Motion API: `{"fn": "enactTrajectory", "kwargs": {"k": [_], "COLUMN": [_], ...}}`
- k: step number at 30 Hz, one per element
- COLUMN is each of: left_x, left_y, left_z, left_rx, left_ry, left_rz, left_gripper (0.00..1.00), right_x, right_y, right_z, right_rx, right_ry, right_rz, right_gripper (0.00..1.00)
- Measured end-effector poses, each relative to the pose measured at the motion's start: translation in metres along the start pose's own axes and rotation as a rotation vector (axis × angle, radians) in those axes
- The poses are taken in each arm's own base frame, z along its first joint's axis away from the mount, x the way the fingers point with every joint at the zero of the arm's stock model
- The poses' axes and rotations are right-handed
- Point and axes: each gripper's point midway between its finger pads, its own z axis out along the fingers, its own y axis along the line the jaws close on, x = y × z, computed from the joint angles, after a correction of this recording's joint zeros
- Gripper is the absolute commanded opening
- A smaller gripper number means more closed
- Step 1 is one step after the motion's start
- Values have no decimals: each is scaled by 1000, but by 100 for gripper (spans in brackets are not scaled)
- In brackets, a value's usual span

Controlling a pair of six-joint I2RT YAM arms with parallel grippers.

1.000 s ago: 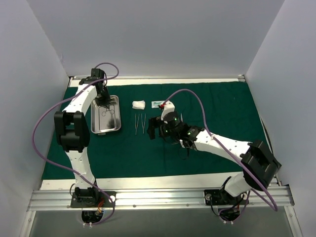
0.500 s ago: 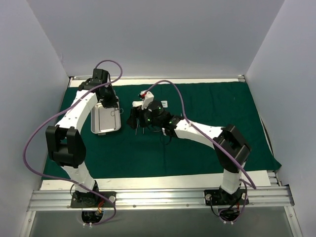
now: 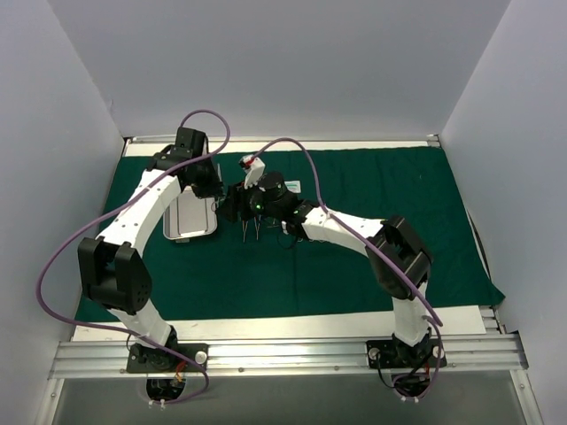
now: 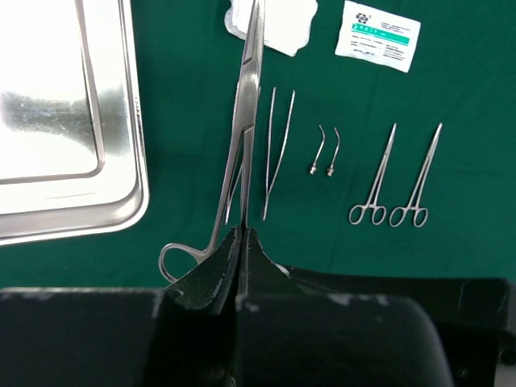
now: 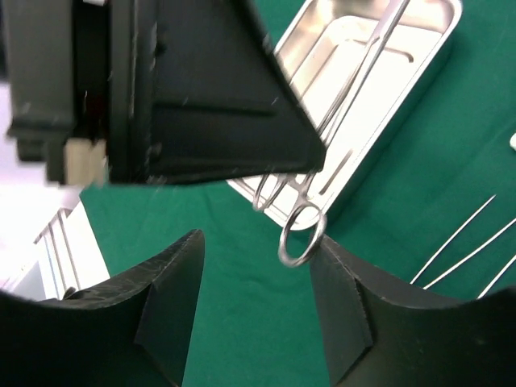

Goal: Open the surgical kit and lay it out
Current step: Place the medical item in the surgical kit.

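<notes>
The surgical kit lies spread on its dark green cloth. My left gripper is shut on long steel forceps, held in the air above the cloth beside the steel tray. In the right wrist view the forceps' ring handle hangs between the parted fingers of my right gripper, against the right finger. Tweezers, two small curved tips and two small forceps lie in a row. Above them are the gauze wad and the white packet.
Both grippers meet just right of the tray, the left gripper over the right gripper. The tray looks empty. White walls close in the table on three sides. The cloth's right half is bare.
My left gripper lifted the long forceps out of the tray and carried them right. My right arm swung left to meet them, and its jaws narrowed around the ring handle.
</notes>
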Motion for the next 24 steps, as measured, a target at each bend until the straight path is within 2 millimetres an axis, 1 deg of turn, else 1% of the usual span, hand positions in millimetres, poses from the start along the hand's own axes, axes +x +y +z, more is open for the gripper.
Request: {"fn": "enactTrajectory", "kwargs": {"k": [3,4,9,12,13,15,16,19,20,23,24], "left_x": [1,2,9,12,13,13,13,10,9,7,6], "left_y": [-3,-4,-7,-8,-8,-7,-7,-8,-9,-12,-13], "left_z": [-3,-4,-4,-3,-3,-4,-5,-12,-14,-21,-23], "left_rx": [9,11,14,14,13,14,14,18,24,40,45], "left_ry": [-5,-6,4,10,11,11,8,-10,-18,-34,-38], "left_rz": [-1,0,8,11,11,11,12,12,14,23,28], "left_gripper": [2,2,2,2,2,2,2,3,5,17,23], "right_x": [-5,-6,-5,1,3,5,5,5,4,5,7], "right_y": [-2,-4,-9,-13,-14,-16,-16,-19,-20,-20,-21], "right_z": [0,0,3,6,7,7,7,7,7,6,4], "right_rx": [-2,-1,4,10,12,13,13,23,22,21,23], "right_ry": [-13,-15,-17,-6,-2,3,3,1,-1,-1,4], "right_rz": [8,10,14,17,17,17,17,19,20,20,22], "right_gripper": [48,45,36,24,15,7,1,0,0,0,0]}}
